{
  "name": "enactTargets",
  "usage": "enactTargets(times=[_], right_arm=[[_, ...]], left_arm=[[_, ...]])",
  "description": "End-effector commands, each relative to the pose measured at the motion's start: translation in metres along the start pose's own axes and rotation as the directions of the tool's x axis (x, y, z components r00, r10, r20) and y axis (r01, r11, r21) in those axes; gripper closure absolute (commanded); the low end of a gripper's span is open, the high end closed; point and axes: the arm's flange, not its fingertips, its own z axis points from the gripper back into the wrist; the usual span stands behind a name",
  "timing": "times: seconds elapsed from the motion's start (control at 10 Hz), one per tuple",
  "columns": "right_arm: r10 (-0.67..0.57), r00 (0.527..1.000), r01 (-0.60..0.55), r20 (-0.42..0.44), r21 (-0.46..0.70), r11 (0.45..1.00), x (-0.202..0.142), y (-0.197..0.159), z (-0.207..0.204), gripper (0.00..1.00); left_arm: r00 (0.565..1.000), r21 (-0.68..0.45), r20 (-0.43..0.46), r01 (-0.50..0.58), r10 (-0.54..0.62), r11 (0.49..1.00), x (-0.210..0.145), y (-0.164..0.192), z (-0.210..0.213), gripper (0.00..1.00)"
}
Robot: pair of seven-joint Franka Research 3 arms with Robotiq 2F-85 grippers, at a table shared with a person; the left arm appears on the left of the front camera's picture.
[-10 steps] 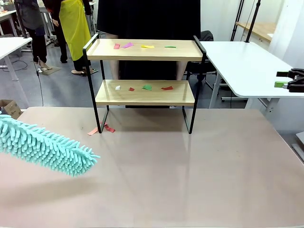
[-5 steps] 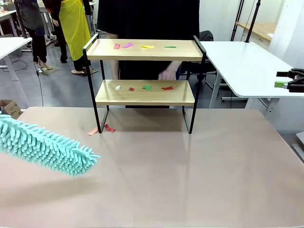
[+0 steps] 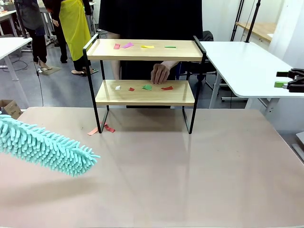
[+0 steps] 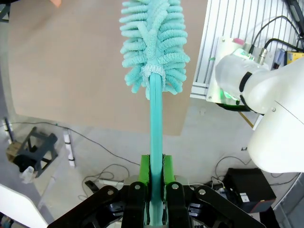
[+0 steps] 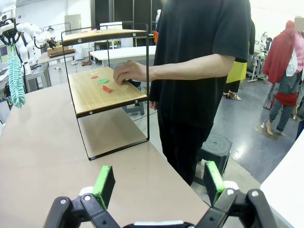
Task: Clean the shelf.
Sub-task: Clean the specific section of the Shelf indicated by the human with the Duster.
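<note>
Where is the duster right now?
In the front view the teal duster hovers low on the robot's left, above the table and short of the shelf; the left wrist view shows its handle clamped in the left hand.

The shelf (image 3: 145, 92) has light wooden boards, smooth and matt with a faint grain, in a thin black metal frame with a dull finish. On it, the scraps of coloured paper (image 3: 147, 87) look thin and matt. The duster (image 3: 47, 147) is shaggy teal cloth (soft, nubby strands), on a smooth plastic handle (image 4: 156, 123). The counter (image 3: 199, 180) is tan, smooth, faintly sheeny. The left claw (image 4: 156, 164) and right claw (image 5: 158, 183) look like black plastic, with green rubbery pads (image 5: 103, 185).
</note>
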Motion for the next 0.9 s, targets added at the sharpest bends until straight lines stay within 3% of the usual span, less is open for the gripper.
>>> enactTargets(times=[0.0, 0.8], right_arm=[[0.006, 1.000, -0.006, 0.002, -0.001, 1.000, 0.0033, 0.0000, -0.0021, 0.00], [0.006, 1.000, -0.006, 0.002, -0.001, 1.000, 0.0033, 0.0000, -0.0021, 0.00]], left_arm=[[1.000, -0.001, -0.005, -0.014, 0.014, 1.000, -0.0004, -0.0039, 0.0016, 0.87], [1.000, -0.001, -0.005, -0.014, 0.014, 1.000, -0.0004, -0.0039, 0.0016, 0.87]])
